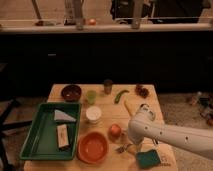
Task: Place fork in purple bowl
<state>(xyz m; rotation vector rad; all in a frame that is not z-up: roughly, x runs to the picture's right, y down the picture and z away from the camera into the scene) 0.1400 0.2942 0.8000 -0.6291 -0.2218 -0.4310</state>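
Note:
The fork (121, 148), small and silver, lies on the wooden table (107, 107) near the front edge, between the orange bowl (93, 147) and a teal sponge (148, 159). The purple bowl (71, 92) stands at the table's far left, well away from the fork. My white arm reaches in from the right and bends down over the front right of the table. My gripper (131, 144) is low at the fork's right end, largely hidden under the arm's wrist.
A green tray (35, 142) with a white wedge and a bar lies at the front left. A white cup (93, 114), green cup (91, 96), grey cup (108, 86), green pepper (120, 96), red item (142, 91) and orange fruit (115, 131) stand on the table.

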